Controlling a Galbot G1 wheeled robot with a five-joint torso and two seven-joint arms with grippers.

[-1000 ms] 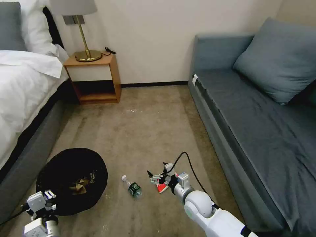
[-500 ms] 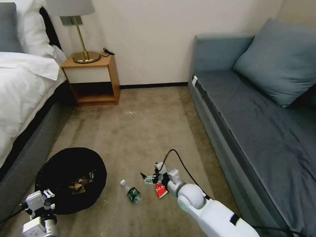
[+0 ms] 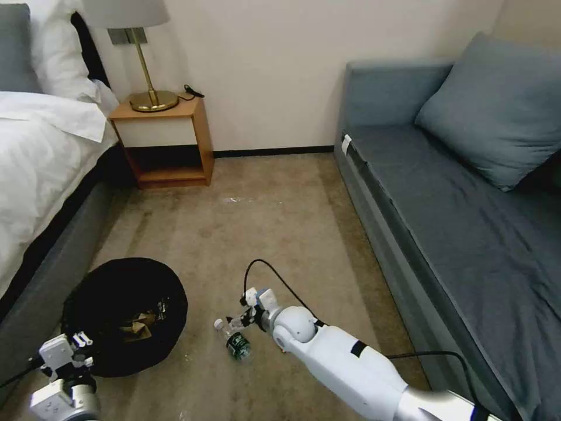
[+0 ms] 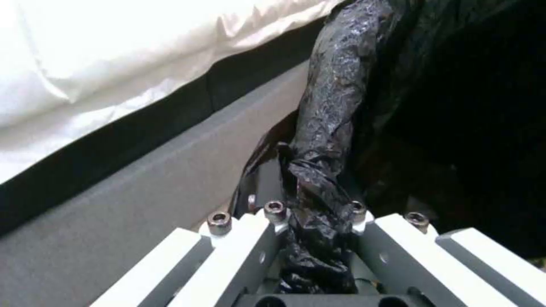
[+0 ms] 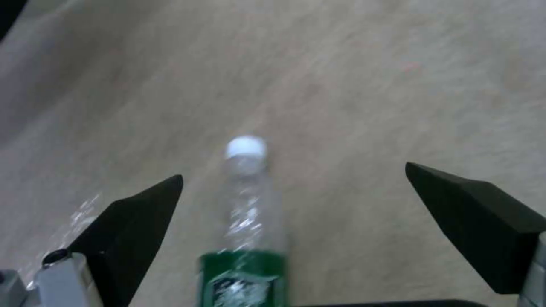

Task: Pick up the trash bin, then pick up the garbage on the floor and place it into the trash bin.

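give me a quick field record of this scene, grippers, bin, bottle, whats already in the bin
left gripper: shut on the bin's black liner at its rim, low at the robot's left
right gripper: open, over the bottle, fingers either side of it, not touching
trash bin: on the carpet beside the bed frame
bottle: lying on the carpet right of the bin, white cap pointing away from the robot
in the bin: crumpled brown paper bag
surroundings: sofa on the right, nightstand with lamp against the wall

Glossy white right arm, black cable, black fingertips.
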